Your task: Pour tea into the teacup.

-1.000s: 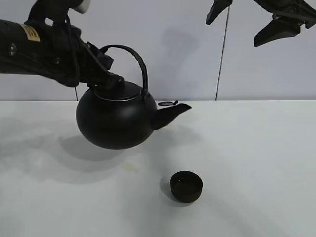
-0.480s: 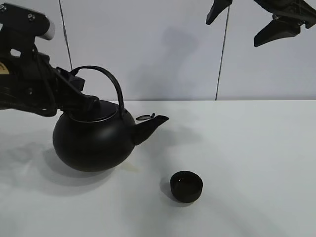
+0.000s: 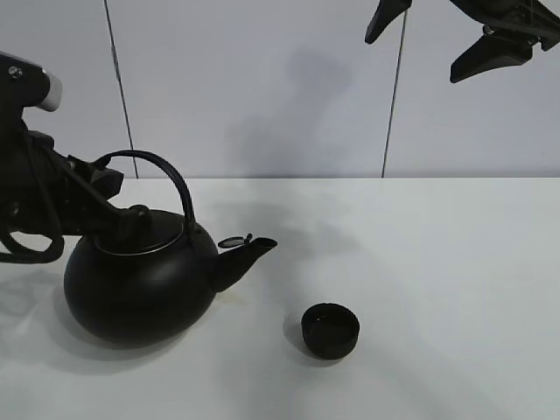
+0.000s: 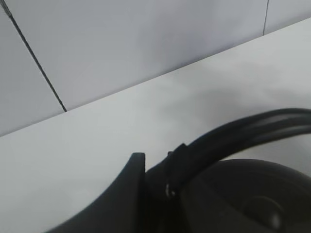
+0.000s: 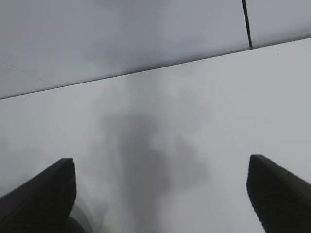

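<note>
Left gripper (image 3: 122, 219) grips the arched handle (image 3: 166, 175) of the one black kettle (image 3: 140, 284) in the exterior high view, closed on it at the arch's upper rear, above the lid. That kettle is held upright just above the white table (image 3: 437, 280) at the left, its short spout (image 3: 245, 256) aimed toward the middle. One teacup (image 3: 331, 330), small, round and matte black, stands alone on the table, near the spout's tip but apart from it and closer to the camera. Right gripper (image 3: 442, 39) hangs high at the upper right, its two fingers spread, nothing between them.

From the left wrist, one dark finger (image 4: 121, 194) presses against the kettle's handle (image 4: 233, 138), with the rounded lid (image 4: 252, 199) just under it.

From the right wrist, two dark fingertips (image 5: 43, 194) stand wide apart over bare table.
</note>
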Motion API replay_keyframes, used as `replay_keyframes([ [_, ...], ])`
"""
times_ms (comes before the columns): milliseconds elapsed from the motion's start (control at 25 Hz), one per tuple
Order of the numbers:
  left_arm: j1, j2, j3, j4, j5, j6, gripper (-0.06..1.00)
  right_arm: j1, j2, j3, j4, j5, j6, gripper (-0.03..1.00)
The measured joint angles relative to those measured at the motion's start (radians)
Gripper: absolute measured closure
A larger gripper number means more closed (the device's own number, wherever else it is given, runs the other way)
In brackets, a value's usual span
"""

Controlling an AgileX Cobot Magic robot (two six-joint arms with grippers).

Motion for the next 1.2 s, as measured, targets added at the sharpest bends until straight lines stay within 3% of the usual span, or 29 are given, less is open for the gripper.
replay_keyframes([
  [400,0.0,0.004,0.029,0.007,-0.067,-0.003,0.84,0.0,0.0,0.0,0.0,0.0,0.0,0.31],
  [600,0.0,0.076,0.032,0.051,-0.181,-0.016,0.84,0.0,0.0,0.0,0.0,0.0,0.0,0.31],
  [1200,0.0,0.135,0.035,0.054,-0.216,-0.015,0.84,0.0,0.0,0.0,0.0,0.0,0.0,0.31],
])
